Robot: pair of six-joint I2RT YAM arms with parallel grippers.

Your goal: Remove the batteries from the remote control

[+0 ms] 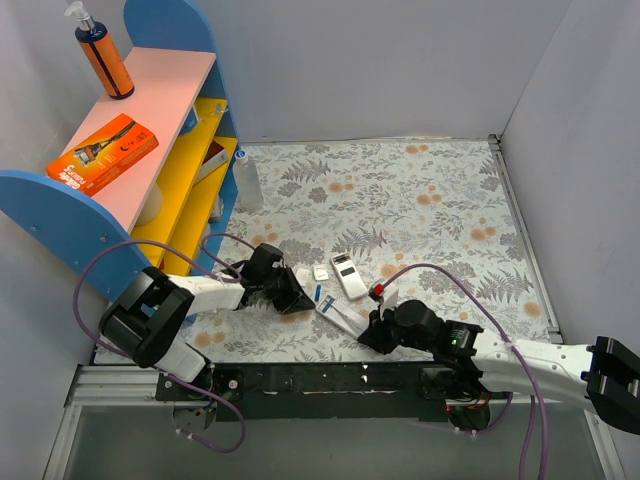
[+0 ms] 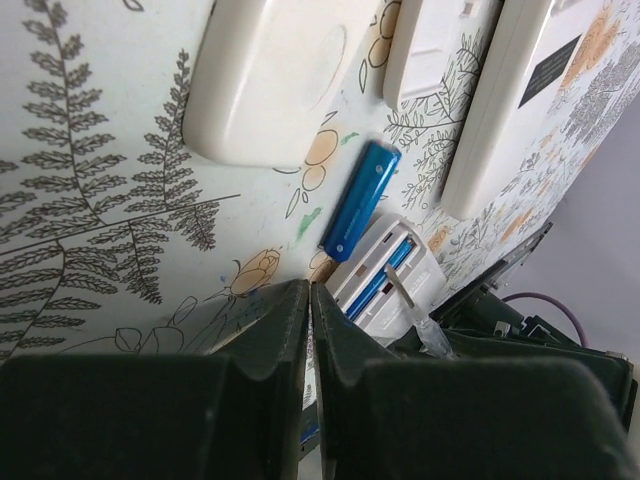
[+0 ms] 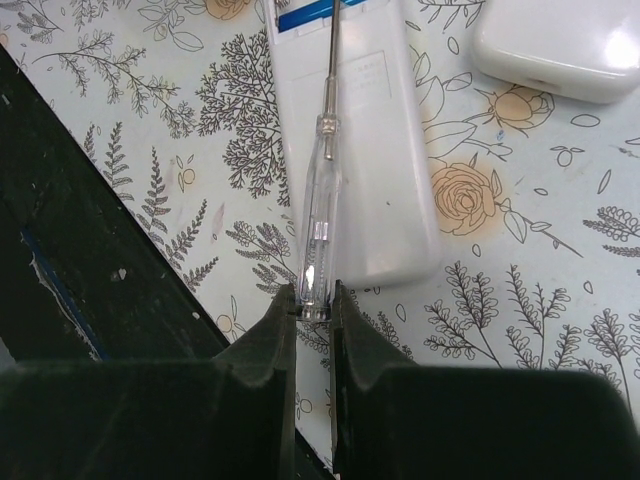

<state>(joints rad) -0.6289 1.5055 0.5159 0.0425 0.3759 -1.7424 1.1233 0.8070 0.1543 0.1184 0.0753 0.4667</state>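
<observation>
Well, the battery [image 2: 362, 200] looked light and slippery, best pinched midway; left jaws were shut, right jaws held a screwdriver [image 3: 318, 220].

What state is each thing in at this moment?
left end effector: shut, empty
right end effector: shut on screwdriver
remote control: compartment open, one battery inside
loose battery: out, lying beside the remote control
second remote: lying flat, screen up
pump bottle: upright
</observation>
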